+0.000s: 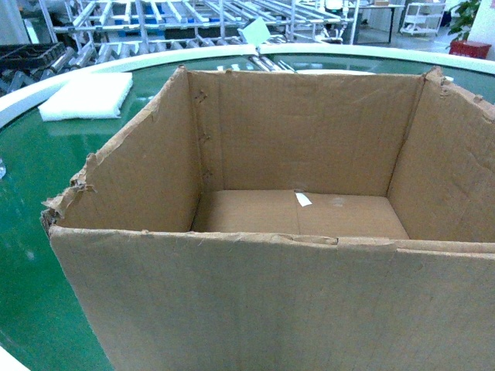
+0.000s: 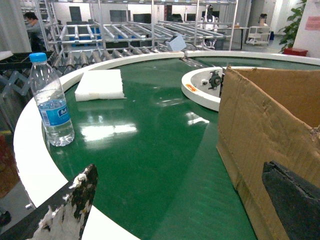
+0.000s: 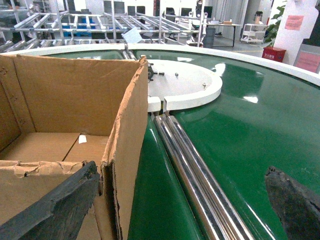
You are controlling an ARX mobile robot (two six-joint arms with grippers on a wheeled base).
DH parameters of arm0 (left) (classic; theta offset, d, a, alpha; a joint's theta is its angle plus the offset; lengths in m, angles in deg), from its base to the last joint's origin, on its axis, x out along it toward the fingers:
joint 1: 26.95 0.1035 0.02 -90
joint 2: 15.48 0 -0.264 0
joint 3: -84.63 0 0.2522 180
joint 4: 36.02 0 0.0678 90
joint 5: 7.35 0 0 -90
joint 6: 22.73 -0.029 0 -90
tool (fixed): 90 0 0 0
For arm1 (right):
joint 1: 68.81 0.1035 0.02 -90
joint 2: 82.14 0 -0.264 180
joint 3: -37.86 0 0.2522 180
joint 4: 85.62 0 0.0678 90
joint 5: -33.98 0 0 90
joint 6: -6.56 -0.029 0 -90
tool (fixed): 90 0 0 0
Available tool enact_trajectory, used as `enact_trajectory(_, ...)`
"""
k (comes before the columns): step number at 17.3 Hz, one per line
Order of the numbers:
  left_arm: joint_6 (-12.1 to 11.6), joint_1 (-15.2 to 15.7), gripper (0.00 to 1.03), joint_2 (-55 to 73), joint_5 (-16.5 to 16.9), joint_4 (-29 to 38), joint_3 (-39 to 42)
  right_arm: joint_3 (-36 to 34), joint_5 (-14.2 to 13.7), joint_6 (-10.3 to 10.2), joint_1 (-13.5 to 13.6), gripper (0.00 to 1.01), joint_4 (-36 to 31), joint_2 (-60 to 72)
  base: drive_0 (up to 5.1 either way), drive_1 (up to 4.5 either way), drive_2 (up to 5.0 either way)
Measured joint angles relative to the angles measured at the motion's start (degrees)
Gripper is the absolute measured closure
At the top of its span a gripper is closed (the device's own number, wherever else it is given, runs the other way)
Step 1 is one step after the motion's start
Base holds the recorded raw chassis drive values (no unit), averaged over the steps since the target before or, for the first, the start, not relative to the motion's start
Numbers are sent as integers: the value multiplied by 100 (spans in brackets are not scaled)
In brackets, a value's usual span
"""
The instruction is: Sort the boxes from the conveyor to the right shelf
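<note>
Legible text: none. Water bottle (image 2: 51, 102), conveyor's (image 2: 150, 150) left edge: blue label, print too small. White sticker (image 1: 303, 199), box (image 1: 271, 301) floor: unreadable. Pink wall signs (image 3: 294, 22): blurred.

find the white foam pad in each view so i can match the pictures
Head: white foam pad lies upper left on the green conveyor belt, left of the cardboard box.
Left wrist: upper left of centre, right of the water bottle.
Right wrist: not in view.
Shared landmark: the cardboard box, in all three views.
</note>
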Motion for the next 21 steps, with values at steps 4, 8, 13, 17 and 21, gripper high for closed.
enact_trajectory(4,0,0,5,0,2,0,0,0,0,0,0,3,0,0,0,0,0)
enact_trajectory(8,-2,0,5,0,2,2,0,0,0,0,0,3,2,0,0,0,0)
enact_trajectory(13,7,417,5,326,387,597,-4,9,105,-28,-184,3,-815,603,0,0,0)
enact_trajectory(17,94,811,5,2730,723,2579,-636,820,-63,-11,79,3,-2396,2680,0,0,0)
enact_trajectory(21,184,46,5,4319,533,2708,-1967,1648,-299,149,426,3,-3115,4284,0,0,0)
